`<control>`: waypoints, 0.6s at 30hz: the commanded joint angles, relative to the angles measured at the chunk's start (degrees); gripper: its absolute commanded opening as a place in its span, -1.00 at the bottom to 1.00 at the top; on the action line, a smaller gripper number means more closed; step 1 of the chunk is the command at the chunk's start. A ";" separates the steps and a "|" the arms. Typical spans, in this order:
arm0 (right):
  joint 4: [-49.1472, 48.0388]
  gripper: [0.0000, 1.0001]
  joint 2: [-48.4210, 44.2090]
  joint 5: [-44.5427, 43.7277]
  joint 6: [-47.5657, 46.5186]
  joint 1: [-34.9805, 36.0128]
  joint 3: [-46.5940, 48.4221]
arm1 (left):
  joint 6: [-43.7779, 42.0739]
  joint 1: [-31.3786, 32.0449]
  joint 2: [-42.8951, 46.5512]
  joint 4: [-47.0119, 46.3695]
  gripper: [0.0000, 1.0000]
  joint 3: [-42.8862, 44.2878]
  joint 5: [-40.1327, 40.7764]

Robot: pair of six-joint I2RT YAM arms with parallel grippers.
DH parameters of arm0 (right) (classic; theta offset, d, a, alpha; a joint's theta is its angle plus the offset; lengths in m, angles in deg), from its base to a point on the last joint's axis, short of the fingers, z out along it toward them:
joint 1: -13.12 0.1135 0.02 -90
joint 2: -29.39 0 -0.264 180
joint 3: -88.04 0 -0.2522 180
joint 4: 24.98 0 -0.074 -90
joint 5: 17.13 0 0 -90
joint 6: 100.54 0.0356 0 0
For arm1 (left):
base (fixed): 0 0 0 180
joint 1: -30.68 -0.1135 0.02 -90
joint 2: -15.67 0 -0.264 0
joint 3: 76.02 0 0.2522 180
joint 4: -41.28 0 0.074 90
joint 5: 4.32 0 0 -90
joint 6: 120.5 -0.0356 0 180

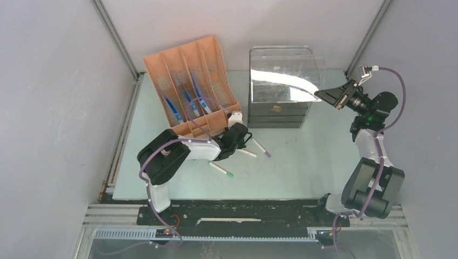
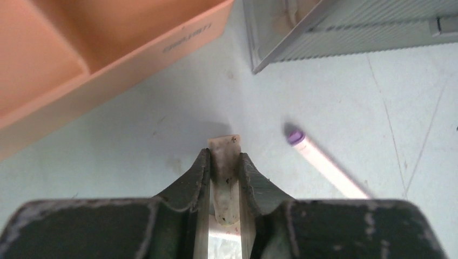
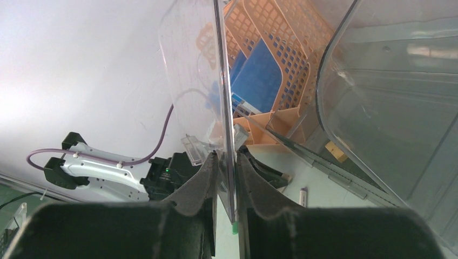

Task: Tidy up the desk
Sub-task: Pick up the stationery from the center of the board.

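The pale mint-green desk [image 1: 302, 162] carries an orange file rack [image 1: 192, 86] at the back left and a clear drawer box [image 1: 278, 89] at the back centre. My left gripper [image 1: 235, 125] is low over the desk in front of the rack, shut on a small whitish eraser [image 2: 224, 159]. My right gripper [image 1: 324, 95] is raised at the box's right side, shut on the edge of its clear lid [image 3: 194, 91], which stands lifted. A purple-capped marker [image 1: 262, 149] lies just right of the left gripper and also shows in the left wrist view [image 2: 321, 164].
A green-capped marker [image 1: 222, 170] and a plain white marker [image 1: 247, 152] lie on the desk near the left arm. Blue folders [image 3: 259, 75] sit in the rack. Grey walls and frame rails close in the desk.
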 commanded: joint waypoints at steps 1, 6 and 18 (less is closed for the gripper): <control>-2.06 -0.60 -1.01 0.12 0.50 -0.16 0.12 | -2.03 0.01 7.72 -2.20 -0.70 -3.99 -0.20; -2.23 -0.60 -1.04 0.21 0.49 -0.29 0.11 | -3.15 0.00 14.52 -12.12 -0.93 -10.46 -3.94; -2.50 -0.60 -1.00 0.30 0.77 -0.20 0.15 | 0.04 0.17 24.52 -41.81 -1.00 -23.60 -5.27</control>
